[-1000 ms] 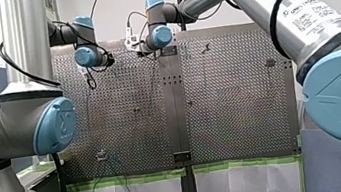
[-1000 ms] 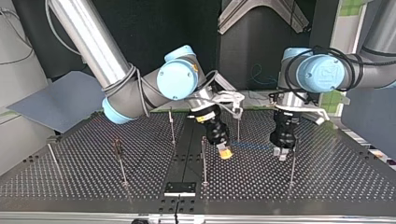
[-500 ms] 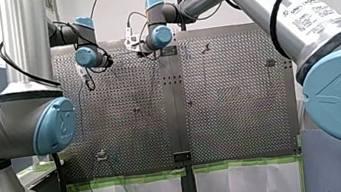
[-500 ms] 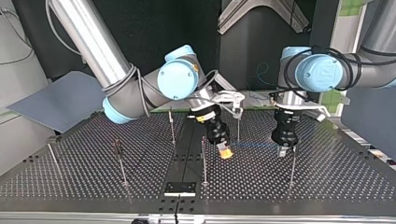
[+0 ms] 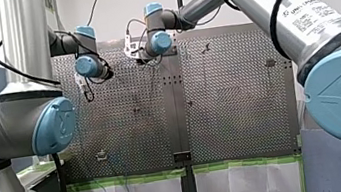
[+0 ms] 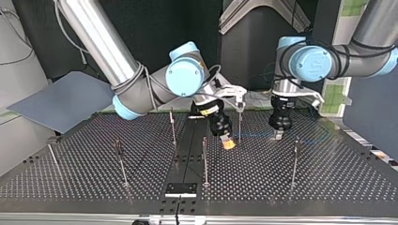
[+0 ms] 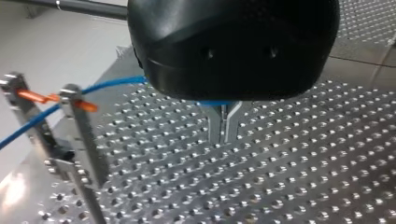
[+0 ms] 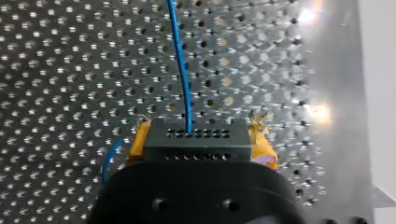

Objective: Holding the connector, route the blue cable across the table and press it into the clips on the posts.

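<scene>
Thin blue cable (image 8: 180, 60) leaves the black, hole-dotted connector block (image 8: 195, 140) and runs straight ahead over the silver perforated table (image 6: 328, 178). The connector is clamped between the yellow pads (image 8: 262, 147) of our right gripper (image 6: 228, 143), jaws closed on it.

As landmark we take the thin metal post (image 6: 239, 123) with a small clip on top, seen in the top view. Our right gripper sits just beside that post. The cable passes the post low down and goes on to our black left gripper (image 7: 224, 125), which hangs on the post's other side, near but apart.

In the left wrist view its metal fingers (image 7: 215, 123) are pressed almost together with the cable crossing at their root. We read that as pinching the cable, maybe loosely. Beside that gripper one post carries a two-pronged clip with orange pieces (image 7: 85, 105). The cable crosses that post at clip height; we cannot tell whether it is seated.

Another thin post (image 6: 294, 161) stands beyond the left gripper from the landmark post. A faint blue line reaches toward its top, too small to call.

We judge the step as mid-routing: the span is held between both grippers and the clip pressing is not finished. The next move calls for lining the span over a clip mouth and pushing down, keeping tension and not knocking the post.
</scene>
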Tool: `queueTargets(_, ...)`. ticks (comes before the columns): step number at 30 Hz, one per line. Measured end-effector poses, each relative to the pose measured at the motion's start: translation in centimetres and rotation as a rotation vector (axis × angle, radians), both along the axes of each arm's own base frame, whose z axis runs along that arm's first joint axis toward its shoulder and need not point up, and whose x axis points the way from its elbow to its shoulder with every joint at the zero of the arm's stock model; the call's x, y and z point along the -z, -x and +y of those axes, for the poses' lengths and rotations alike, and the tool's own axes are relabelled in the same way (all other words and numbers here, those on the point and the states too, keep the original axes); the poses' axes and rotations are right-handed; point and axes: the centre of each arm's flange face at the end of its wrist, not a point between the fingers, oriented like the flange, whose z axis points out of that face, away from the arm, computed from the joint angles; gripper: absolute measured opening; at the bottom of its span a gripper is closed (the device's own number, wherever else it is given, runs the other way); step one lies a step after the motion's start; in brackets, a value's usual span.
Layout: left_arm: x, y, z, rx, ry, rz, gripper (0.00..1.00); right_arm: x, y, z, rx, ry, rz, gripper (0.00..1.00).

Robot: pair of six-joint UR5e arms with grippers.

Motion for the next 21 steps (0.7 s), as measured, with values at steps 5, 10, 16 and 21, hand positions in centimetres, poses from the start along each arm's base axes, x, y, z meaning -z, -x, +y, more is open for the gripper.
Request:
queueTargets(5, 1.6, 0.9, -0.8, 0.018, 0.001, 0.006, 0.0, 1.4, 0.2, 0.2, 0.001, -0.018, 0.021, 0.0)
queueTargets(10, 3.3, 1.8, -1.3, 0.031, 0.008, 0.008, 0.0, 3.2, 0.6, 0.4, 0.004, -0.041, 0.049, 0.0)
queueTargets(16, 7.0, 2.8, -1.7, 0.037, 0.011, 0.064, 0.0, 5.9, 1.4, 0.5, 0.012, -0.075, 0.089, 0.0)
queueTargets(21, 9.9, 2.7, -1.6, 0.025, -0.007, 0.12, 0.0, 8.5, 2.3, 0.7, 0.017, -0.108, 0.128, 0.0)
